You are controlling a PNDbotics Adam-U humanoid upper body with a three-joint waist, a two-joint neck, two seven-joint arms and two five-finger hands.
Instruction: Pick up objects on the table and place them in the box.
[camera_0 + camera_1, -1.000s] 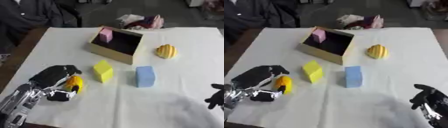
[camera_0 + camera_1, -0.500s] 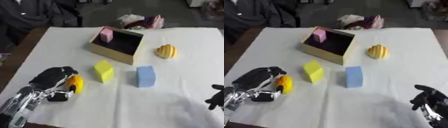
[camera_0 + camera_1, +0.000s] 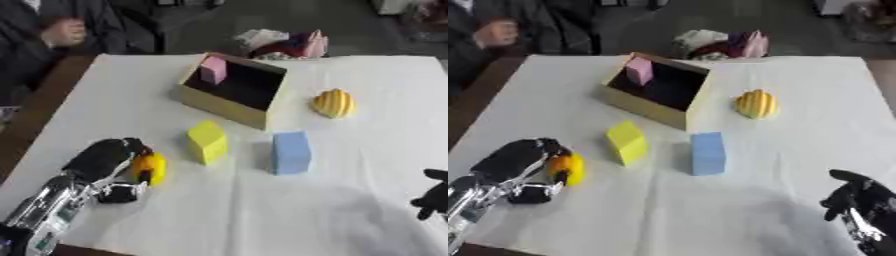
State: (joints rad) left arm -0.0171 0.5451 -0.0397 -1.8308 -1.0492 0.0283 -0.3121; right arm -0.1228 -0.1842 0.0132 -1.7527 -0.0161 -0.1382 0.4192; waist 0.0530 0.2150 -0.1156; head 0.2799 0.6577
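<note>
White tablecloth (image 3: 350, 210) underneath, the left hand (image 3: 107, 159) curls its fingers around a yellow-orange object (image 3: 150, 168).

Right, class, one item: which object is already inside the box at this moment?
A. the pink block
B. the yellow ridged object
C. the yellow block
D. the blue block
A: the pink block stands inside the box at its far left corner, while the blue block, the yellow block and the yellow ridged object all lie outside it on the white table.
</note>
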